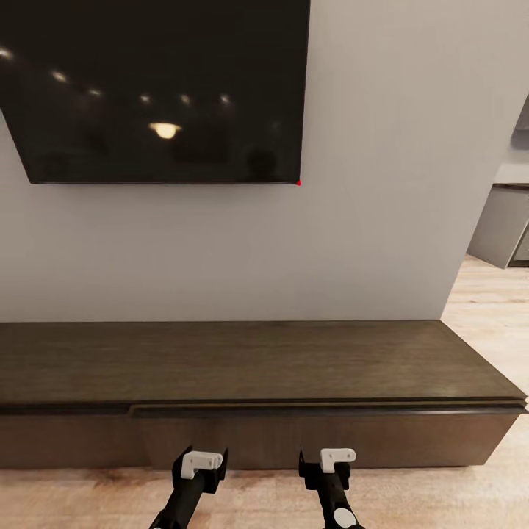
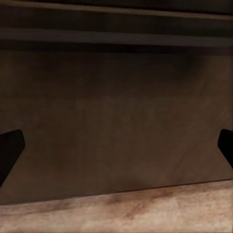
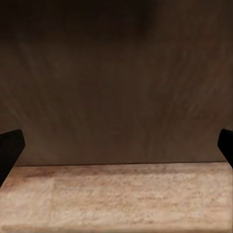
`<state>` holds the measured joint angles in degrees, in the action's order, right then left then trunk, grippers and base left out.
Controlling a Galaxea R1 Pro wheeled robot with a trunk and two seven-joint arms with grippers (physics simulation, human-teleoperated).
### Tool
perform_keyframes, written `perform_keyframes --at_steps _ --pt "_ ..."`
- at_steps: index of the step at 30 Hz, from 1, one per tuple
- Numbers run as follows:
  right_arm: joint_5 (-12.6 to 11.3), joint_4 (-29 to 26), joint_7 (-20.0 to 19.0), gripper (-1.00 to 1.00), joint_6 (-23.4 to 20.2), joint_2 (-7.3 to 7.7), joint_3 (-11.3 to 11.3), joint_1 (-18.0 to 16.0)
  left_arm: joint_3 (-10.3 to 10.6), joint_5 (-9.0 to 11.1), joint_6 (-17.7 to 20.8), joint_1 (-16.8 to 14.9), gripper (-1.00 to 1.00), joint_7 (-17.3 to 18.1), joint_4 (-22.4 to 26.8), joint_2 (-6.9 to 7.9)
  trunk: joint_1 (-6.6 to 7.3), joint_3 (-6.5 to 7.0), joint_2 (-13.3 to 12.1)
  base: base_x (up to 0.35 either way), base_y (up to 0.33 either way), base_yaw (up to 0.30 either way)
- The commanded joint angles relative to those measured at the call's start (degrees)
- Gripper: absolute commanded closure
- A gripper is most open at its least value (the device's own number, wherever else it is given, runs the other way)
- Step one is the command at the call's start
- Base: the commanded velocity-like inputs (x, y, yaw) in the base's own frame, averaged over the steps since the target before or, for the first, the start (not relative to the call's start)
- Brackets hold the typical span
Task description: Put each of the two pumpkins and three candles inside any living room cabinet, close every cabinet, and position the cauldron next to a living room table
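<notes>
The long, low dark-brown cabinet (image 1: 250,360) runs along the wall straight ahead, its top bare. Its wide right drawer front (image 1: 323,437) stands slightly proud of the left front, with a thin dark gap under the top. My left gripper (image 1: 200,470) and right gripper (image 1: 328,467) hover low over the floor just in front of that drawer front. Both are open and hold nothing. The left wrist view faces the brown front (image 2: 116,111) close up, with the left gripper (image 2: 116,150) spread wide. In the right wrist view the right gripper (image 3: 116,150) is spread the same way before the wood panel (image 3: 116,87).
A large black TV screen (image 1: 154,88) hangs on the grey wall (image 1: 367,220) above the cabinet. Light wood floor (image 1: 485,308) continues past the cabinet's right end towards grey kitchen units (image 1: 507,220). A strip of floor (image 3: 116,199) lies between the grippers and the cabinet.
</notes>
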<state>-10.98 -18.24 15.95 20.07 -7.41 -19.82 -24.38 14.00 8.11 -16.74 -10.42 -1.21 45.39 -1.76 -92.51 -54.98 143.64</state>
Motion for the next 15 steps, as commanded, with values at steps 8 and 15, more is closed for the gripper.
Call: perform_keyframes --at_steps 8,15 --pt "-0.54 0.05 0.31 -1.00 0.23 0.02 -0.49 -0.05 0.24 0.52 -0.14 -0.04 -1.00 -0.60 0.05 0.02 0.01 -0.05 0.02 -0.001 0.000 0.000" --pt "-0.54 0.05 0.31 -1.00 0.23 0.08 -0.44 -0.05 0.24 0.46 -0.14 -0.04 -1.00 -0.56 -0.06 0.06 0.01 -0.05 0.02 0.000 0.000 0.000"
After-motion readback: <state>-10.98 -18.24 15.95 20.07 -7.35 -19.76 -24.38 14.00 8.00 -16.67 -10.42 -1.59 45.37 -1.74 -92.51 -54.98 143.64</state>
